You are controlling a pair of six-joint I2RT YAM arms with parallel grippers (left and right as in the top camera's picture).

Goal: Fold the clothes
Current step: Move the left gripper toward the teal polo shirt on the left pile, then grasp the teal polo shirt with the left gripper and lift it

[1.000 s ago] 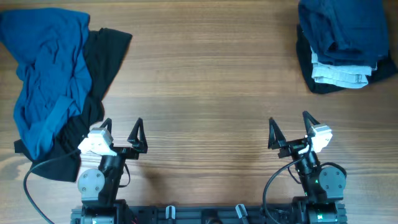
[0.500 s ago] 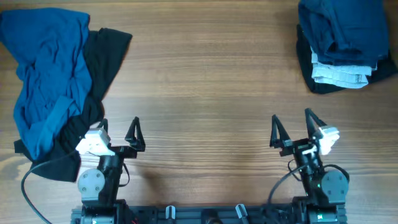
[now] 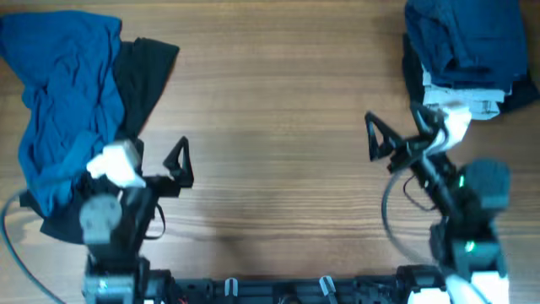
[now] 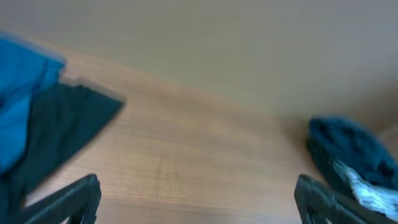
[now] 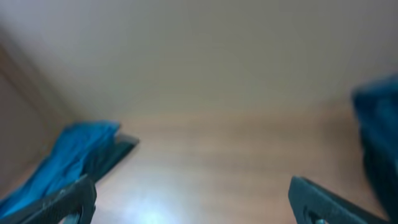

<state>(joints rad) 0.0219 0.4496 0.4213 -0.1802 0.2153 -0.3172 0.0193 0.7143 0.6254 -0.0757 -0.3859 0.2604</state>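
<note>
A large royal-blue garment (image 3: 67, 93) lies crumpled at the far left of the table, on top of a black garment (image 3: 142, 80). Both also show blurred in the left wrist view, the blue one (image 4: 18, 106) and the black one (image 4: 62, 124). My left gripper (image 3: 158, 156) is open and empty, beside the black garment's right edge. My right gripper (image 3: 396, 128) is open and empty, just below the pile at the far right. Both wrist views are blurred, with the left jaws (image 4: 199, 199) and the right jaws (image 5: 189, 199) wide apart over bare wood.
A pile at the far right holds a navy garment (image 3: 464, 34) over a pale grey one (image 3: 460, 91) and a black one (image 3: 411, 72). The wooden table (image 3: 270, 110) runs between the two heaps. Cables trail by both arm bases.
Both arms have risen and swung away from the front edge. The right gripper moved up toward the right pile. The left gripper shifted slightly toward the black garment. Both stay open.
</note>
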